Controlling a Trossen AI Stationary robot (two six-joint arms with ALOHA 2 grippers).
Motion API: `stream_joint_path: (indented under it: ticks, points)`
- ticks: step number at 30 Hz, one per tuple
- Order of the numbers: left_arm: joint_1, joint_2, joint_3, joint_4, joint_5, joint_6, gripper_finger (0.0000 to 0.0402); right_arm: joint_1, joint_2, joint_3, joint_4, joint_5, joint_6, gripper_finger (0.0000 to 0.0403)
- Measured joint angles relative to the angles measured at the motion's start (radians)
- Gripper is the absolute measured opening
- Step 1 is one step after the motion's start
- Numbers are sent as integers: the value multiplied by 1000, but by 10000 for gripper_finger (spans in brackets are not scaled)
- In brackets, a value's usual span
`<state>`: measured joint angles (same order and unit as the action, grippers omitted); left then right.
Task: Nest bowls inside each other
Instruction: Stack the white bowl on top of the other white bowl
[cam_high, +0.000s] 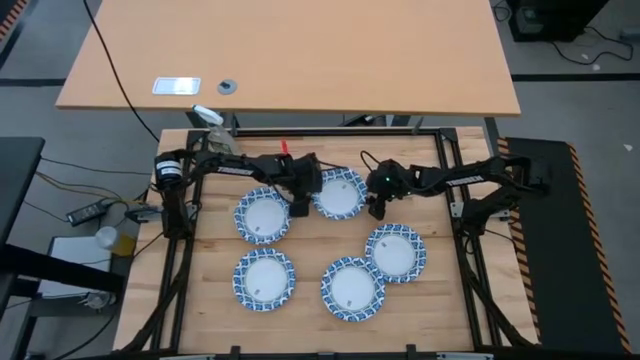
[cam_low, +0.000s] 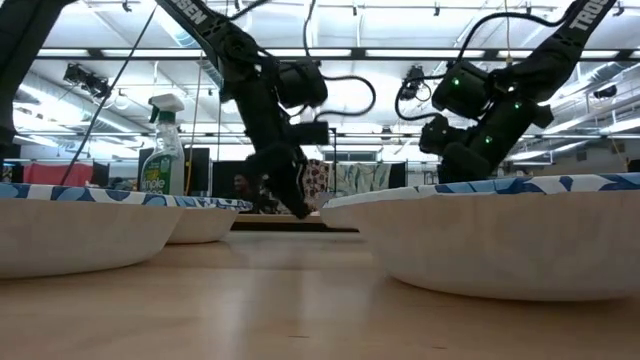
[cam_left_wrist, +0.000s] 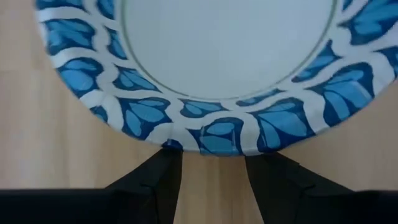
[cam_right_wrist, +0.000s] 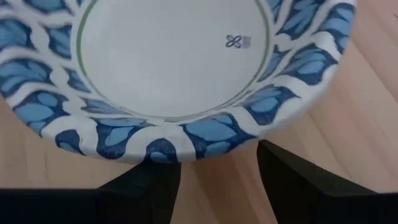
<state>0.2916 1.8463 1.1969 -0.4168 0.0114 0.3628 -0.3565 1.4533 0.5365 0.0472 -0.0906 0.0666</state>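
Observation:
Five bowls show in the high view, each white with a blue patterned rim and resting on its base. They are a far middle bowl, a left bowl, a right bowl and two near bowls. My left gripper stands open between the left bowl and the far middle bowl, slanting down at a bowl's rim. My right gripper stands open at the far middle bowl's right side, its fingers at a rim. My left gripper's fingertips end right at the outer edge of the bowl's rim, one on each side of a rim segment; I cannot tell whether they touch it. My right gripper's fingertips reach just under the rim's edge; whether they touch it cannot be told.
A spray bottle stands at the table's far left corner. A black frame borders the wooden table top. Bare wood lies between the two near bowls and in front of them. A larger desk stands beyond the far edge.

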Motion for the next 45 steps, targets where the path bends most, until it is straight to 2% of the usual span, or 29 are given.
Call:
stream_joint_path:
  ticks: [6, 12, 20, 27, 36, 45]
  points:
    - [14, -70, 2, -61, -2, -3, 178, 22, 0, 0, 52, 23, 11, 217]
    - [-4, -87, 1, -204, -2, -18, 178, 83, 0, 0, 210, 24, 55, 217]
    - [-38, -128, -7, -272, -4, -61, 178, 181, 0, 0, 296, 99, 83, 217]
    - [-71, -207, -14, -285, -52, -112, 178, 213, 1, 0, 339, 125, 84, 216]
    - [-122, -213, -14, -382, -122, -196, 178, 220, 4, 0, 432, 108, 38, 216]
    - [-151, -245, -16, -448, -207, -237, 178, 220, 197, 138, 406, 60, -40, 216]
